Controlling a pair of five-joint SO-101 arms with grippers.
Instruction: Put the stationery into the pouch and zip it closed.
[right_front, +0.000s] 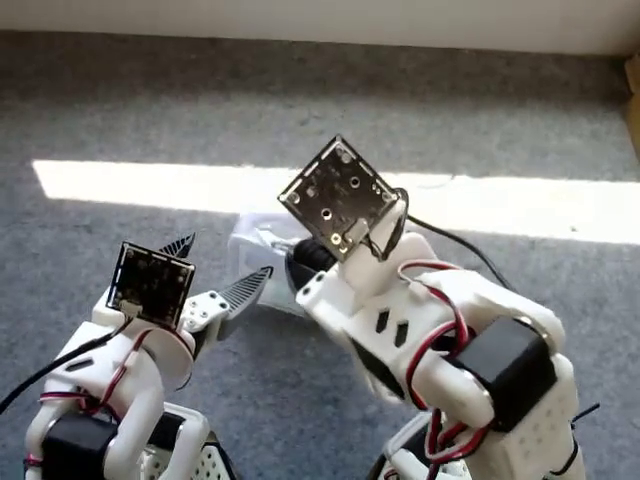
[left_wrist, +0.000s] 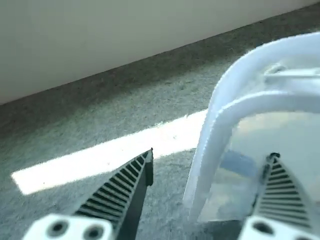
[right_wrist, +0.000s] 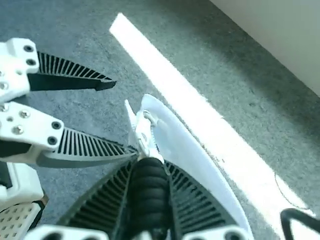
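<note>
One pouch (left_wrist: 207, 145), translucent with a thick white rim, hangs above the grey carpet (right_front: 120, 110) from the right gripper, between the two arms. Left gripper (left_wrist: 211, 153): fingers spread wide and holding nothing. The pouch's rim passes between them, and one finger is just beside its clear wall. Right gripper (right_wrist: 150, 165): fingers closed on a black ribbed cylinder (right_wrist: 147, 192), whose end meets a small white fitting (right_wrist: 144, 131) on the pouch's rim. Whether the pouch's mouth is zipped cannot be determined.
</note>
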